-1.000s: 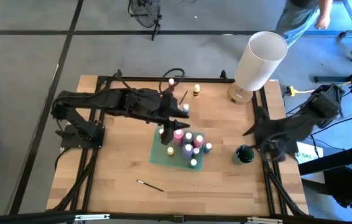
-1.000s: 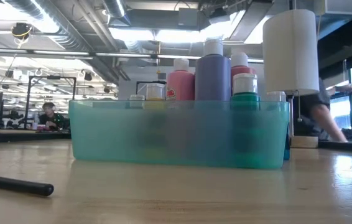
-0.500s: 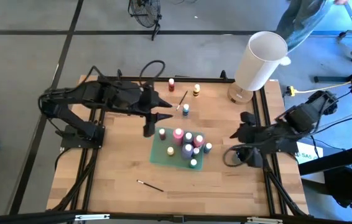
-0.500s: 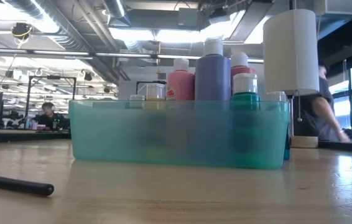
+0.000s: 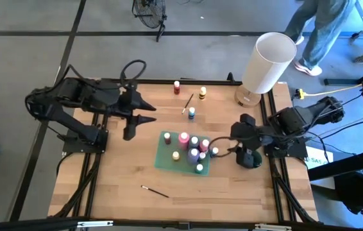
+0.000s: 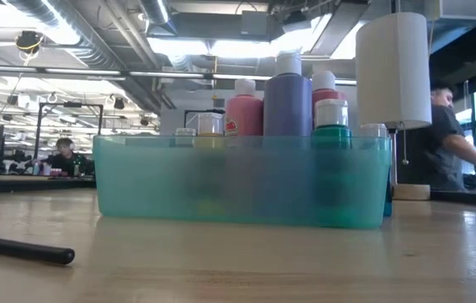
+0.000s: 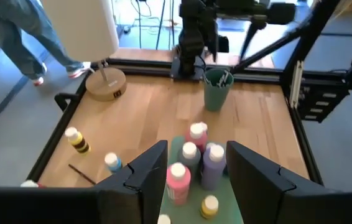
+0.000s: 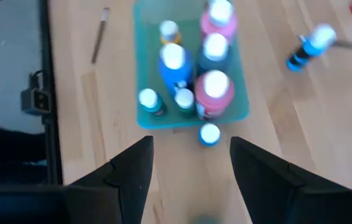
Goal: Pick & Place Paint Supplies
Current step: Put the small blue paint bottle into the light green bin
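Wooden table (image 5: 117, 179) in an open workshop; I see bottles (image 5: 192, 149) packed in the teal tray (image 5: 164, 159), right gripper (image 5: 219, 146) open just beside it, left gripper (image 5: 144, 112) open, well apart

Left arm: extends from its base at the left edge of the surface (image 5: 124, 192) toward the centre, elbow raised and folded. The left hand (image 5: 144, 113) hangs above the surface, fingers pointing right. In the left wrist view the two dark fingers (image 7: 145, 180) stand apart with nothing between them.

Right arm: reaches from the right edge leftward, forearm roughly level. The right hand (image 5: 219, 146) points left above the surface. In the right wrist view its fingers (image 8: 132, 174) stand apart, holding nothing.
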Action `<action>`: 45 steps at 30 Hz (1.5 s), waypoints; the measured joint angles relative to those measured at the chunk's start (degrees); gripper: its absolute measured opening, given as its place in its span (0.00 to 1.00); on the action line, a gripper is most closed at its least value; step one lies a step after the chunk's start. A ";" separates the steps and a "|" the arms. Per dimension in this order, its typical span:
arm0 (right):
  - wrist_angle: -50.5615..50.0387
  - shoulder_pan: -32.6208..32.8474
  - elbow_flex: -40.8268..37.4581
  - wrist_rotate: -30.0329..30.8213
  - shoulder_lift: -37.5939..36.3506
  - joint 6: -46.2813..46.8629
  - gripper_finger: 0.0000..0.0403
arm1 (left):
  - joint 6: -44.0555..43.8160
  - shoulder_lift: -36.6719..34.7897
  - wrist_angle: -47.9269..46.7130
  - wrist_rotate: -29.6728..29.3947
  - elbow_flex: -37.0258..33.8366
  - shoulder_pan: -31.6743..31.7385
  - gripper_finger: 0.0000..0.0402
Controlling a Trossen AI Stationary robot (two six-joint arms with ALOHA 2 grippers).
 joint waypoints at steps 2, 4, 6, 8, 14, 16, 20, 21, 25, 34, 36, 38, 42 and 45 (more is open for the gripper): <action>-1.46 -0.78 0.00 0.02 0.07 3.38 0.54 | -0.64 -0.37 -1.34 -0.59 0.00 -1.02 0.40; -2.66 -1.57 0.00 -0.39 0.74 5.87 0.54 | -1.55 -0.44 -3.19 -1.24 0.00 -2.11 0.40; -3.38 -2.05 -0.02 -1.67 1.73 6.35 0.54 | -2.36 -0.54 -4.78 -1.92 0.00 -3.38 0.40; -3.30 -2.56 -0.02 -2.66 2.94 6.34 0.54 | -2.41 -0.78 -5.95 -2.85 0.00 -4.74 0.40; -3.40 -2.58 -0.02 -4.01 7.55 4.61 0.54 | -3.39 -1.84 -7.48 -7.67 -0.02 -10.51 0.40; -3.46 -2.69 -0.02 -4.17 8.98 4.34 0.54 | -3.80 -2.26 -7.57 -8.61 -0.02 -12.42 0.40; -3.67 -4.35 -0.02 -7.36 11.43 2.56 0.55 | -6.21 -2.87 -9.20 -12.17 -0.02 -16.22 0.40; -3.73 -4.78 -0.02 -7.41 11.96 2.09 0.55 | -7.10 -3.06 -9.92 -13.49 -0.01 -17.23 0.40; -4.48 -6.32 -0.02 -7.61 13.25 -0.81 0.56 | -8.90 -3.77 -11.35 -19.77 -0.01 -21.04 0.40; -5.03 -8.90 -0.02 -7.97 12.81 0.96 0.56 | -11.07 -3.98 -11.91 -24.58 -0.02 -27.07 0.40; -5.00 -8.88 -0.02 -7.98 12.87 2.00 0.56 | -11.11 -3.98 -11.91 -24.59 -0.02 -27.84 0.40; -4.72 -8.85 -0.02 -7.98 12.85 2.02 0.56 | -11.48 -3.98 -11.91 -25.50 -0.02 -28.52 0.40; -3.81 -8.90 -0.02 -8.30 12.87 3.07 0.56 | -11.90 -3.96 -12.53 -28.38 -0.02 -29.71 0.40; -3.38 -8.73 -0.02 -11.18 12.87 4.29 0.56 | -11.97 -3.96 -13.68 -29.94 -0.02 -29.86 0.40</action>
